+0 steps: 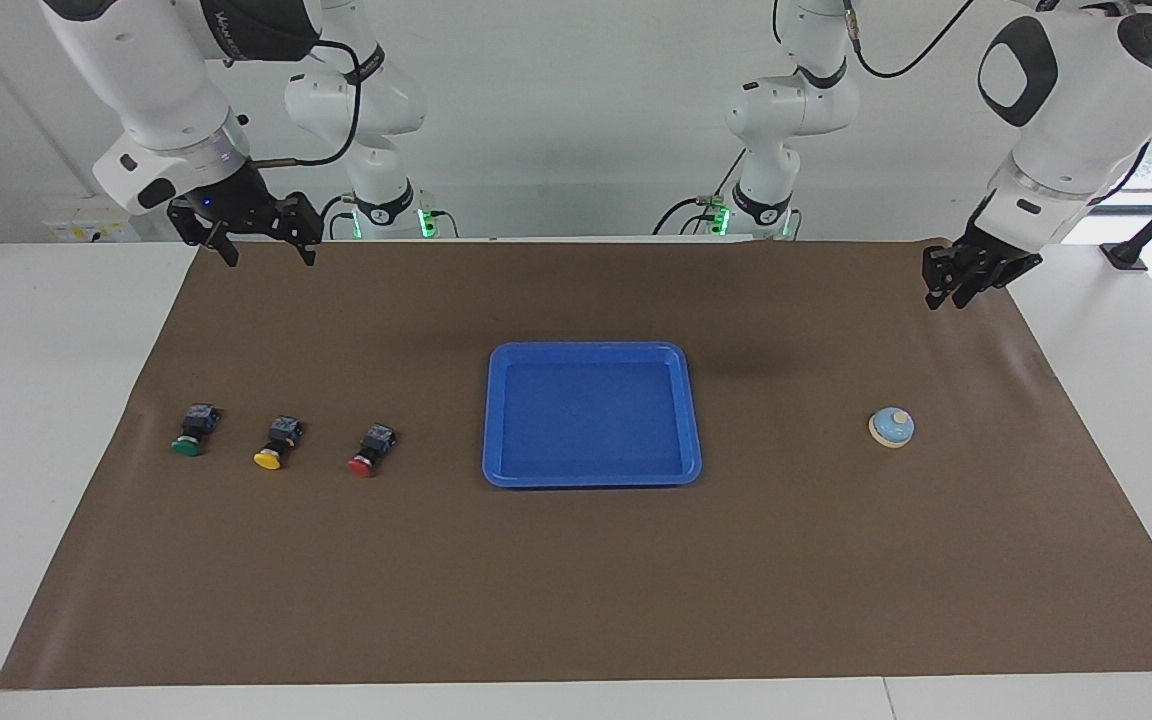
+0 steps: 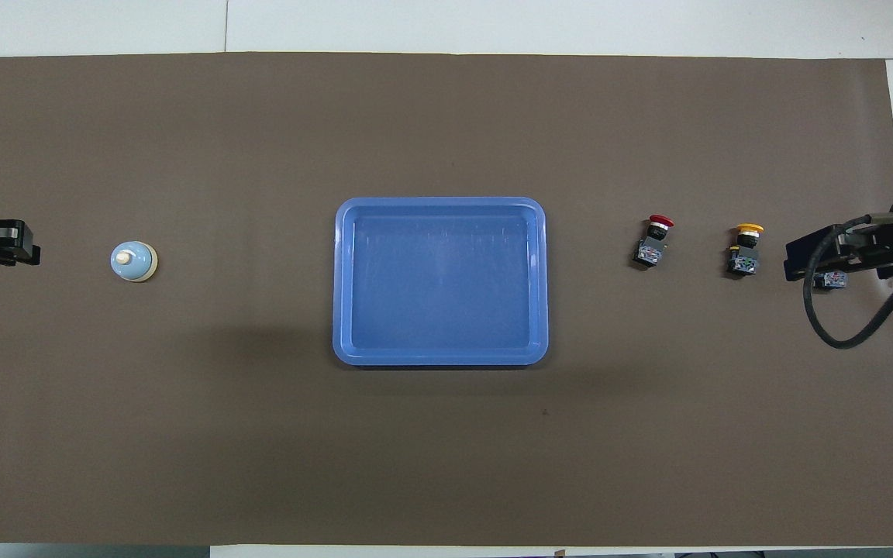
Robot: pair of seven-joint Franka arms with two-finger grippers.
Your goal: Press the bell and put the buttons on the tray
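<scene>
Bell (image 1: 891, 427) untouched; tray (image 1: 591, 414) seemingly bare.

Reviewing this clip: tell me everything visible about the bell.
The bell is a small round light-blue dome on a cream base rim, with a cream knob on top. It looks smooth and glossy. It stands upright on the brown mat, alone toward the left arm's end of the table, well apart from the blue tray. Nothing touches it; the left claw hangs in the air above the mat's edge, clear of it.
</scene>
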